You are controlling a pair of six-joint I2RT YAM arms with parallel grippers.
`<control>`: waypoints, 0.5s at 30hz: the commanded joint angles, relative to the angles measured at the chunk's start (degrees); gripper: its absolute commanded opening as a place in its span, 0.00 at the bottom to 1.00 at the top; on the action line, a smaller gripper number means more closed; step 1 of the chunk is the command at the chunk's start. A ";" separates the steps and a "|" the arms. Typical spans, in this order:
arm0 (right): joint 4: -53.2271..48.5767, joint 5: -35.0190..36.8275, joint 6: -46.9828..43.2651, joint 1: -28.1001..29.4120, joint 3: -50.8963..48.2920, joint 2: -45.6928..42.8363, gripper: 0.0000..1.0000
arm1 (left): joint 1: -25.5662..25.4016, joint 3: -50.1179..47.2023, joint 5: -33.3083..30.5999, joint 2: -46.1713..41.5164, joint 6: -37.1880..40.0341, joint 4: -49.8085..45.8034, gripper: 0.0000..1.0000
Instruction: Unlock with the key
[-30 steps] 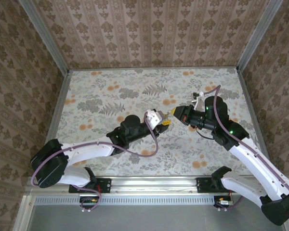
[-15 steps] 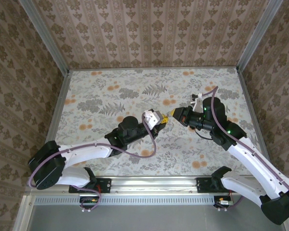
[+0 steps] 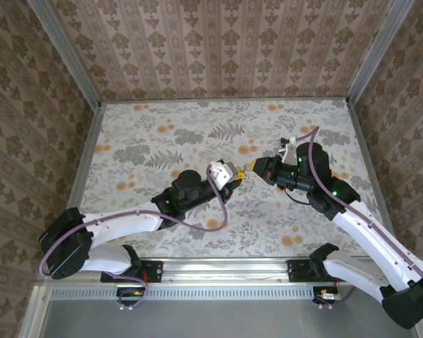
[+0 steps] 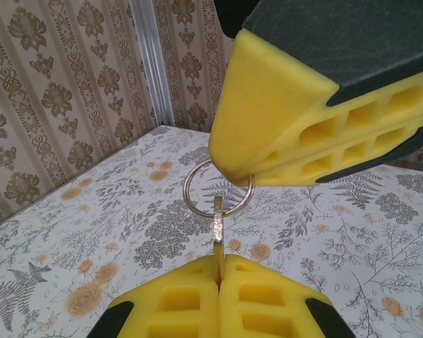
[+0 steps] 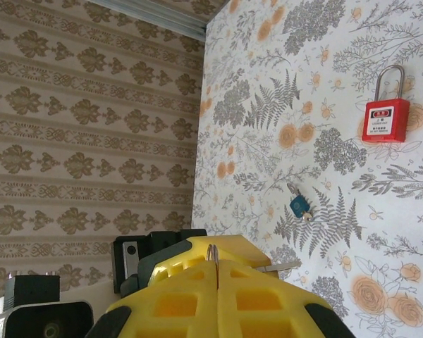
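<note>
both arms meet tip to tip mid-frame in the top view, above the floral-print tabletop [image 3: 162,134]; left gripper [image 4: 218,264] is pressed together at bottom centre of its wrist view, pinching the lower end of a thin flat metal strip [image 4: 218,222] that stands upright out of the seam between its yellow foam pads; the strip's top end meets the bottom arc of a round silver metal ring [image 4: 185,190] at frame centre; right gripper [image 5: 215,264] is also pressed together; its yellow pads come in from the upper right of the left wrist view and cover the ring's upper-right arc, so it is pinching the ring; in the right wrist view a sliver of metal sits in its fingertip seam, bottom centre; the left gripper's yellow pad and black housing crowd right behind those tips, blocking the lower left; tiny teal padlock [image 5: 299,205], teal body, short metal shackle, lies flat on the tabletop right of centre in the right wrist view, apart from both grippers; small red padlock [image 5: 385,118] with thin metal shackle lies upper right, well apart from the teal padlock; brown damask wallpaper [image 5: 70,105] fills the left; aluminium corner post [image 4: 151,60] upper left in the left wrist view
</note>
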 commanded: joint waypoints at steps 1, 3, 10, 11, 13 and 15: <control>0.18 -0.64 0.16 0.00 -0.91 -0.02 0.13 | -0.49 0.30 1.27 -1.44 0.04 -0.18 0.00; -1.56 -0.32 -2.13 -0.42 -0.46 0.03 0.17 | -0.43 1.34 2.31 -1.32 0.26 -2.53 0.00; -2.28 -5.43 -14.06 -7.50 -1.43 0.57 0.39 | 0.27 5.62 7.04 -1.50 1.75 -17.35 0.00; -0.21 -6.67 -15.96 -8.57 -2.57 0.96 0.41 | 0.90 6.46 7.99 -1.49 1.63 -19.99 0.00; 4.69 -8.16 -18.14 -9.35 -5.19 1.82 0.45 | 2.08 7.92 10.55 -1.49 1.55 -23.94 0.00; 10.14 -10.58 -19.52 -9.23 -7.64 2.90 0.46 | 3.89 9.24 13.57 -1.58 1.44 -27.40 0.00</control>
